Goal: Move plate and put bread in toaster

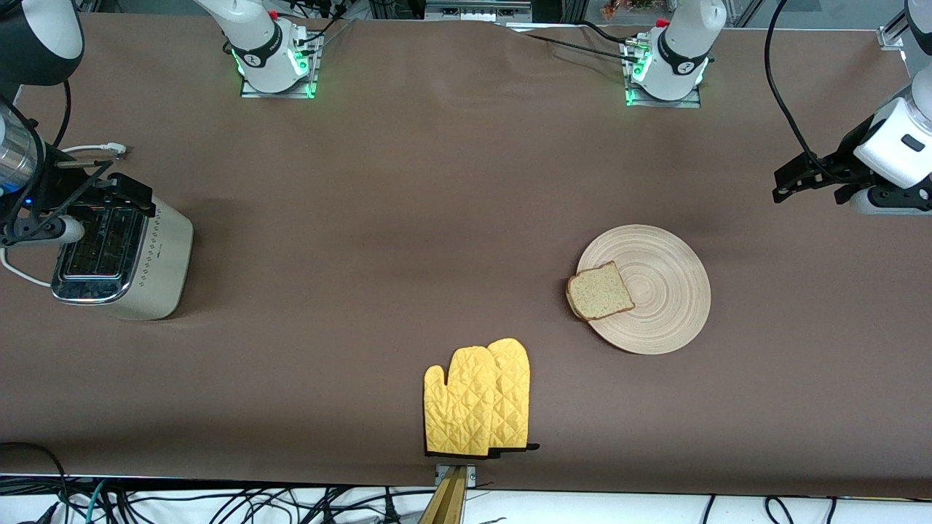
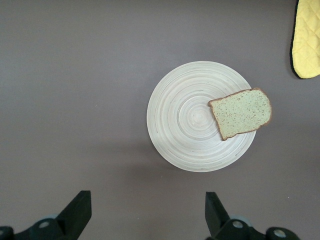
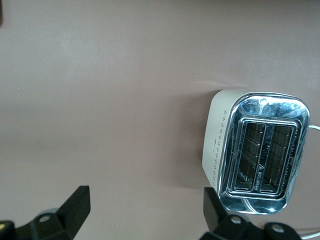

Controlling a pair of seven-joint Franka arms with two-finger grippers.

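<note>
The pale wooden plate (image 1: 664, 309) (image 2: 187, 127) lies on the brown table toward the left arm's end. The bread (image 1: 598, 292) (image 2: 241, 113) rests on its rim, on the side toward the right arm, overhanging a little. The cream and chrome toaster (image 1: 120, 262) (image 3: 260, 155) stands at the right arm's end, with nothing showing in its dark slots. My left gripper (image 1: 812, 189) (image 2: 148, 210) hangs open and empty over bare table beside the plate. My right gripper (image 1: 80, 211) (image 3: 146, 207) is open and empty, up over the toaster's edge.
Two stacked yellow oven mitts (image 1: 477, 399) (image 2: 307, 40) lie near the table's front edge, nearer to the front camera than the plate. A white cable (image 1: 18, 271) runs from the toaster. Both arm bases (image 1: 273, 51) stand along the back edge.
</note>
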